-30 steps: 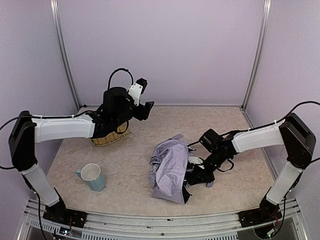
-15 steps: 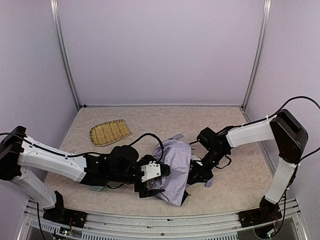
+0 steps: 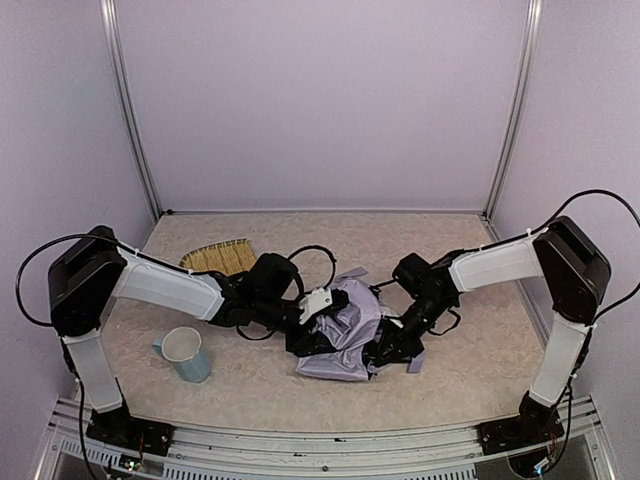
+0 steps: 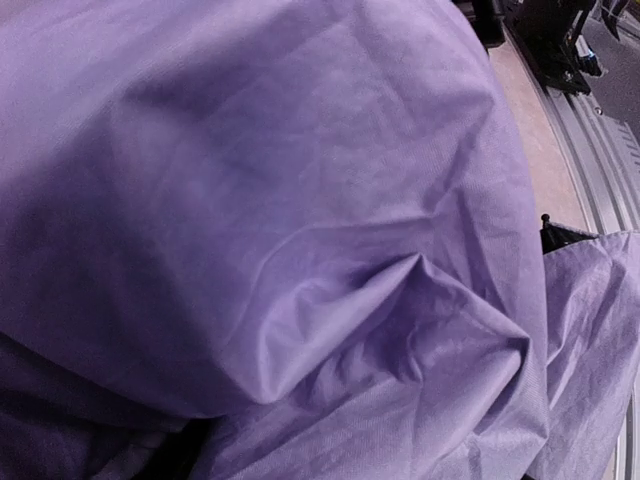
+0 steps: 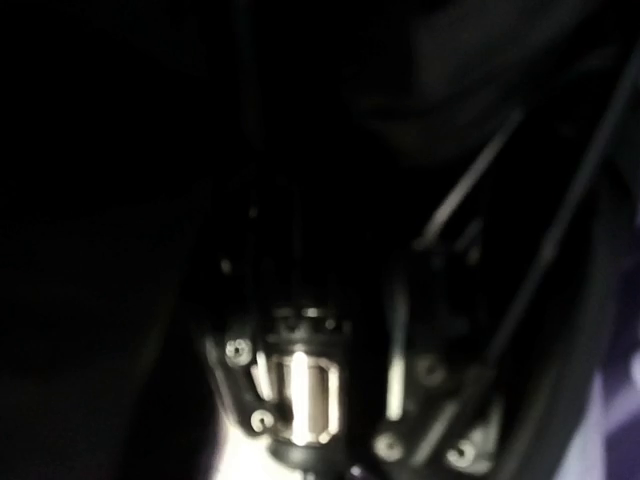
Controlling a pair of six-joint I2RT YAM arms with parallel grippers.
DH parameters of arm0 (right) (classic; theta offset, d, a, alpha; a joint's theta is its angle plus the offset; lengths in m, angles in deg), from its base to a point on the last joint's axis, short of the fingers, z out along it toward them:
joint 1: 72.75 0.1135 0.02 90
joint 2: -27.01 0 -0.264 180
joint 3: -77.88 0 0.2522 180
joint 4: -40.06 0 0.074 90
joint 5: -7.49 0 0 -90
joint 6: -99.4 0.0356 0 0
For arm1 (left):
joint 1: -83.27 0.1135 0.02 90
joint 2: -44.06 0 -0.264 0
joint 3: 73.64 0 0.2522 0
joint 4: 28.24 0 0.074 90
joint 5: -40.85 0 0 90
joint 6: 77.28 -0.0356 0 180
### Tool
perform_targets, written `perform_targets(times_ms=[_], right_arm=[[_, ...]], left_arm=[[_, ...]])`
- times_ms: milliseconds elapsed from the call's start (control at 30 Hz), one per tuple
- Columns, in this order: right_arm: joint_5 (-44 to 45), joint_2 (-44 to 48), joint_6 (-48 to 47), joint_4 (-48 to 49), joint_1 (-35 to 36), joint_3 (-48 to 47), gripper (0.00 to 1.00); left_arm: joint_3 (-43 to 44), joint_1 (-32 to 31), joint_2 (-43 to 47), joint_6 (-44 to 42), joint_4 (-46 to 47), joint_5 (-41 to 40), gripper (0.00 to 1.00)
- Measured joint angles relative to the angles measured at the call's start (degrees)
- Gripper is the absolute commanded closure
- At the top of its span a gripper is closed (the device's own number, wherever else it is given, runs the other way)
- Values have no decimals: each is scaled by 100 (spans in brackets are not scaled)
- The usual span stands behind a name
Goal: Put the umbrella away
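The umbrella [image 3: 348, 328] lies collapsed on the table as a crumpled lavender heap with black lining showing at its edges. My left gripper [image 3: 310, 325] is pressed into its left side; its fingers are buried in the cloth. The left wrist view shows mostly lavender fabric [image 4: 300, 250]. My right gripper [image 3: 385, 345] is at the umbrella's right edge, its fingertips hidden under the fabric. The right wrist view is dark and blurred, showing the umbrella's metal hub [image 5: 298, 395] and thin ribs [image 5: 470, 205] close up.
A woven straw tray [image 3: 215, 258] lies at the back left. A pale blue cup [image 3: 185, 353] stands at the front left, near my left arm. A small lavender strap piece [image 3: 413, 364] lies by the right gripper.
My left arm swung from above the straw tray down to the front, then in against the umbrella's left side. The umbrella heap has become flatter. My right gripper stayed at its right edge.
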Motion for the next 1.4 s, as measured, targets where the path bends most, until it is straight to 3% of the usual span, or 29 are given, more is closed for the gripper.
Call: perform_targets(times_ms=[100,167,567,733,900,1033,1133,1233,1400], right_arm=[[9,50,83,138,0,83,59],[48,195,210,232,0,236,51],[1502,1561,1217,636,39,918,29],[2461,2417,1495,616,42,1012,27],[3620,2955,1624,616,-24,1008,33],[4035,3338,1381,813,94,1040,28],[4118,4266,951,1659,824,1416,22],[4162,4730,535,2684,1864,1880,1],[4815,3407,-133,3825,3248,2079,0]], left_arm=[[-46,44,-44,262,26,170,55],[-50,61,-203,490,26,337,61],[-136,343,-560,1434,612,1364,79],[-284,439,-579,1593,680,1617,87],[-334,496,-590,1690,758,1792,88],[-319,538,-658,1825,817,1937,89],[-223,595,-765,1985,804,2105,91],[-120,651,-898,2184,791,2308,92],[-35,730,-1045,2417,791,2544,93]])
